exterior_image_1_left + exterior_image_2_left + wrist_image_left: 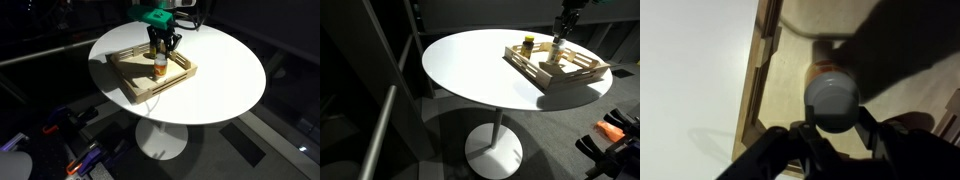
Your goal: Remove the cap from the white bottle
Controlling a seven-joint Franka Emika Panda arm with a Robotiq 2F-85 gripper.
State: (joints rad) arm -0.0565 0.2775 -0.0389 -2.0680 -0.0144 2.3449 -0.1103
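Note:
The white bottle (160, 69) with its orange label band stands upright in the wooden tray (133, 88). In the wrist view its round white cap (832, 98) sits on top, with the orange band (824, 70) showing beyond it. My gripper (834, 122) hangs straight above the bottle, with one finger against each side of the cap, closed on it. In both exterior views the gripper (161, 50) (561, 33) is low over the tray (572, 81). The bottle (557, 49) is clearly visible below the fingers.
The tray lies on a round white pedestal table (222, 70) (470, 65). A slim dark bottle with a yellow cap (528, 43) stands at the tray's corner, close to my gripper. The tray's raised wooden rim (755, 70) runs beside the bottle. The surroundings are dark.

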